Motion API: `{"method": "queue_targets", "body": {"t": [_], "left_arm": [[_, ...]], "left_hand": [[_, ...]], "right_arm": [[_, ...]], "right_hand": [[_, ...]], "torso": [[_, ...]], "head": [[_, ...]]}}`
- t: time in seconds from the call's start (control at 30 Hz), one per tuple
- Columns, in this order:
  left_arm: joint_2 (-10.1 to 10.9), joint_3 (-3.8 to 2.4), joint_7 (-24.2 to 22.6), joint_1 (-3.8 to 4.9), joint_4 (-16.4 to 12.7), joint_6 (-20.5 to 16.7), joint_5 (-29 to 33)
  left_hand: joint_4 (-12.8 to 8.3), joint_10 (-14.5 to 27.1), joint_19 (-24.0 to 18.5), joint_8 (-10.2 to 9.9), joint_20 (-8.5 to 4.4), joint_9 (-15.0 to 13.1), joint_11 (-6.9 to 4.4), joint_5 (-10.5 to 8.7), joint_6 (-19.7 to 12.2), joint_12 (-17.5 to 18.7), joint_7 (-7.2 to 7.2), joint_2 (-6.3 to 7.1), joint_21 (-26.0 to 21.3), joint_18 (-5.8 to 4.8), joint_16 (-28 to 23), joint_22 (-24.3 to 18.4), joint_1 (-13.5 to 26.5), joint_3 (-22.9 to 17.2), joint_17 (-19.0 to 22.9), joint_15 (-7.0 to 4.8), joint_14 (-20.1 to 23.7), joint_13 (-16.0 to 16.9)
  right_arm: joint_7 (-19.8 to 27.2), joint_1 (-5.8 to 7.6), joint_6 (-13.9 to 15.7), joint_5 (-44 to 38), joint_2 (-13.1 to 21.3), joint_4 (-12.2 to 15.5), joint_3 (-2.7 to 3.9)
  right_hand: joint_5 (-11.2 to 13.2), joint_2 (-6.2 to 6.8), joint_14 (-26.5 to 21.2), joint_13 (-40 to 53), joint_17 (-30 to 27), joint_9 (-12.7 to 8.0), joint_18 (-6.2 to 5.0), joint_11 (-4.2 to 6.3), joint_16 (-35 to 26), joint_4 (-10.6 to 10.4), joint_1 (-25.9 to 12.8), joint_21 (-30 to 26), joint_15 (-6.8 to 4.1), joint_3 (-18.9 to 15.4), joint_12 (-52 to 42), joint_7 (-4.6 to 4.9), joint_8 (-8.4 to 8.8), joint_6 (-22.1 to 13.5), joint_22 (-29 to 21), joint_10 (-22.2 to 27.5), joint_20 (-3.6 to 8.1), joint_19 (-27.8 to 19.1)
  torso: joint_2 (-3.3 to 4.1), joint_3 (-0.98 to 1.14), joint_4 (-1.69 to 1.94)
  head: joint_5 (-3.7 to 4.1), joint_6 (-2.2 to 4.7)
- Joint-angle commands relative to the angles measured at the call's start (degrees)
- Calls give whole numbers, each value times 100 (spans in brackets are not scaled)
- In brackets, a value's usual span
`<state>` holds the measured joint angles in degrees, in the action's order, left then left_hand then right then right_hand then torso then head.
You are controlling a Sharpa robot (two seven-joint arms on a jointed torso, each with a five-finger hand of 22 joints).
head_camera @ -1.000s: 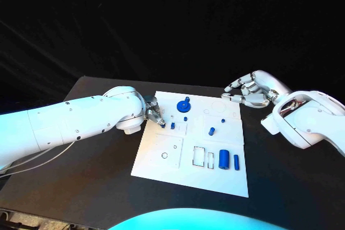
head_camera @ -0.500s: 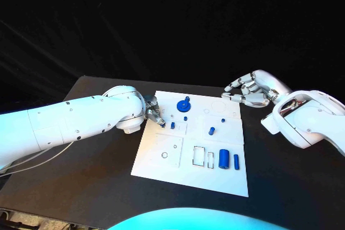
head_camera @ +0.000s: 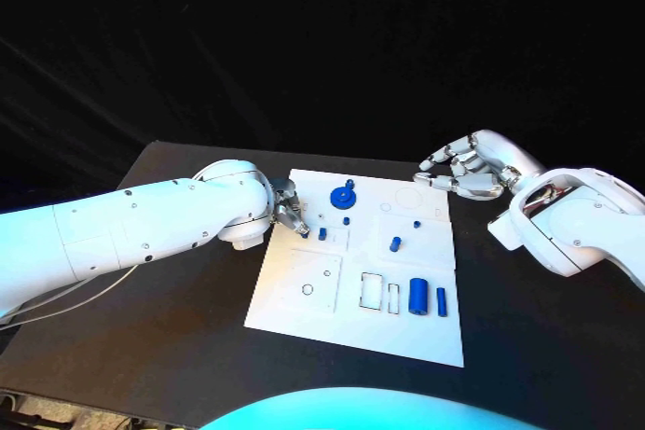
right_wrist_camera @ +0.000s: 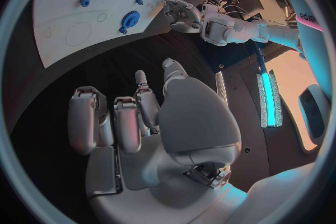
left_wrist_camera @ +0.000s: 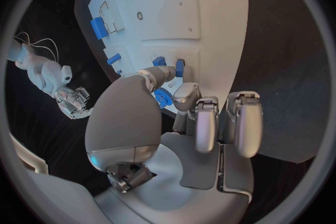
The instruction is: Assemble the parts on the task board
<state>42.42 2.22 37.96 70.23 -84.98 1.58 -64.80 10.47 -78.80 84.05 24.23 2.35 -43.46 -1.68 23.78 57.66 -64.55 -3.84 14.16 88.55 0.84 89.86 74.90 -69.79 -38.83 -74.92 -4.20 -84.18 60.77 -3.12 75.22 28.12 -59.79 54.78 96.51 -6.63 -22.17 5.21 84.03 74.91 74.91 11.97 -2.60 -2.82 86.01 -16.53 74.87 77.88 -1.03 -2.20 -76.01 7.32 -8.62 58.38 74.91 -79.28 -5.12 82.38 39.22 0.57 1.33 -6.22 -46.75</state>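
Head view: we find the left hand [head_camera: 288, 215] nearer, fingertips at a small blue part [head_camera: 322, 234] on the task board [head_camera: 356, 332]; grip undeterminable. Right hand [head_camera: 464, 176] hovers loosely curled, empty, off the board's far corner.

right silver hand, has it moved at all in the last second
No, barely: the right silver hand hovers off the far right corner of the white task board as before, fingers curled, holding nothing.

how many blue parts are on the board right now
8 visible on the task board: a round knobbed part at the far edge, five small pegs mid-board, a thick cylinder and a thin bar near the front right. The left hand may hide more.
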Motion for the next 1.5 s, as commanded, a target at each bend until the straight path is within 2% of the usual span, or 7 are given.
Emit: {"method": "queue_targets", "body": {"t": [0.03,0.63,1.0,1.5], "left_arm": [[-21,0,12,-6,-12,148,-12],[-50,0,86,-4,15,362,-42],[-41,-1,140,-4,66,269,-102],[-70,-2,114,-4,59,121,-173]], "left_hand": [[-872,-45,428,42,-54,-288,7,35,102,-33,102,-46,27,-27,14,1318,21,-837,-1508,-39,-582,17],[-874,-79,454,73,-54,-296,-5,43,129,-64,120,-11,45,-36,14,1349,81,-778,-1508,-44,-582,42],[-883,-132,514,110,-54,-308,-31,69,170,-94,151,-14,88,-57,14,1418,118,-726,-1508,-62,-582,59],[-920,-189,561,139,-56,-320,-56,175,201,-161,175,-11,122,-73,14,1472,121,-711,-1508,-82,-582,126]], "right_arm": [[29,-4,-67,-34,0,7,0],[25,-4,-67,-33,4,2,0],[27,-7,-69,-33,-6,-6,0],[29,-10,-70,-33,-15,-8,0]], "right_hand": [[-35,14,417,121,794,8,-54,17,-28,0,-52,-11,-27,-40,-38,-6,-32,-50,726,-17,13,-15],[-40,8,415,121,784,10,-55,18,-35,2,-53,-17,-28,-41,-40,-8,-38,-47,724,-19,13,-17],[-40,8,415,121,784,10,-55,18,-35,2,-53,-17,-28,-41,-40,-8,-38,-47,724,-19,13,-17],[-40,8,415,121,784,10,-55,18,-35,2,-53,-17,-28,-41,-40,-8,-38,-47,724,-19,13,-17]], "torso": [[3,2,-4],[1,1,4],[-1,-2,-3],[1,4,-5]], "head": [[0,-11],[18,-30],[-2,-39],[-4,-47]]}}
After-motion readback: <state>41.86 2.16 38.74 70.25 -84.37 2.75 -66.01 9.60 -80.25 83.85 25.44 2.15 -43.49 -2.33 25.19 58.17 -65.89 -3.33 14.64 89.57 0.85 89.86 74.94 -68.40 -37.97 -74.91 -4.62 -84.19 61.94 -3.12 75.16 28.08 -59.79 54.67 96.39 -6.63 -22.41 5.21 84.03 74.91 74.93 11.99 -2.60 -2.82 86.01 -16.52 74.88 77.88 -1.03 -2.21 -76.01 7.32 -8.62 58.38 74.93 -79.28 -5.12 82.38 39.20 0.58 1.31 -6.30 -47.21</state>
